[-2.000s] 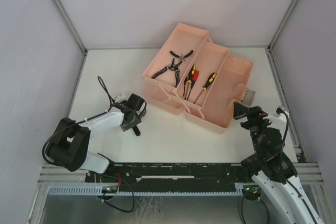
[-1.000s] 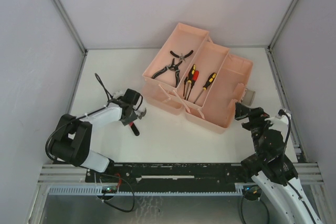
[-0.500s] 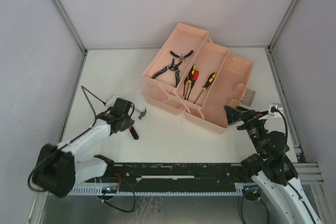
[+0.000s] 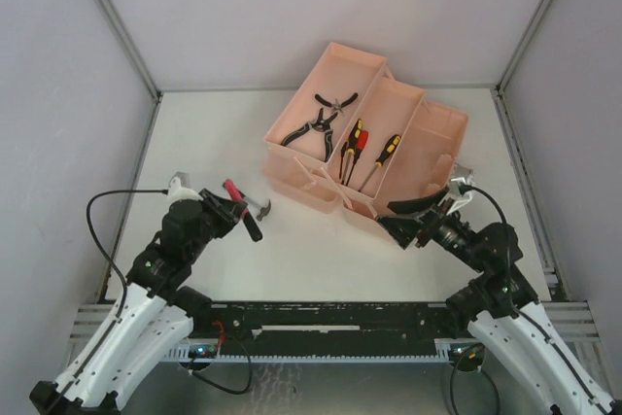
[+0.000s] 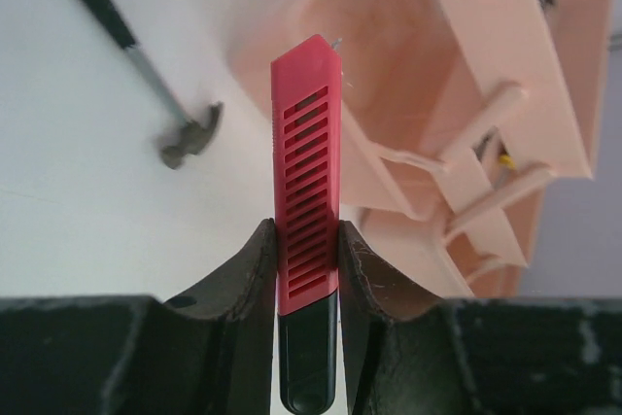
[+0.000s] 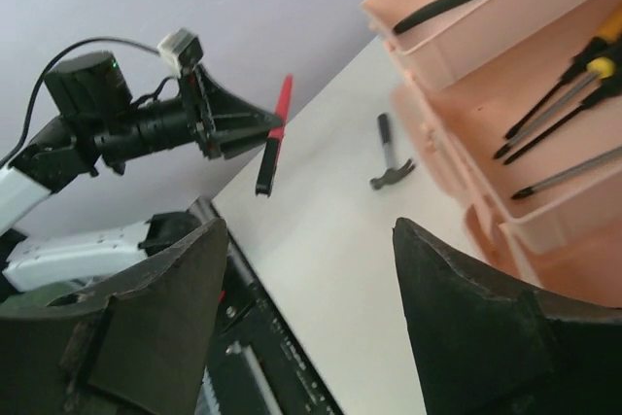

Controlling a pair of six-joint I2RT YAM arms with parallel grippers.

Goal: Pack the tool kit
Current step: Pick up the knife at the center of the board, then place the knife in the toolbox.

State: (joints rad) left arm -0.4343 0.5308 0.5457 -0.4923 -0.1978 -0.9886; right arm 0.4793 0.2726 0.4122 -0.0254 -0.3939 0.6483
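Showing slats only wrist-side, the cutter [image 5: 307, 167] sits in the left gripper [image 5: 307, 232].

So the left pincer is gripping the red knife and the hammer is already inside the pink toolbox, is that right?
Not quite. The left pincer does grip the red knife, but the hammer is not inside the pink toolbox; it lies on the table beside it, as the right wrist view shows.

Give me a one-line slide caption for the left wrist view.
Left gripper shut on a red-and-black utility knife, small hammer on the table and open pink toolbox beyond.
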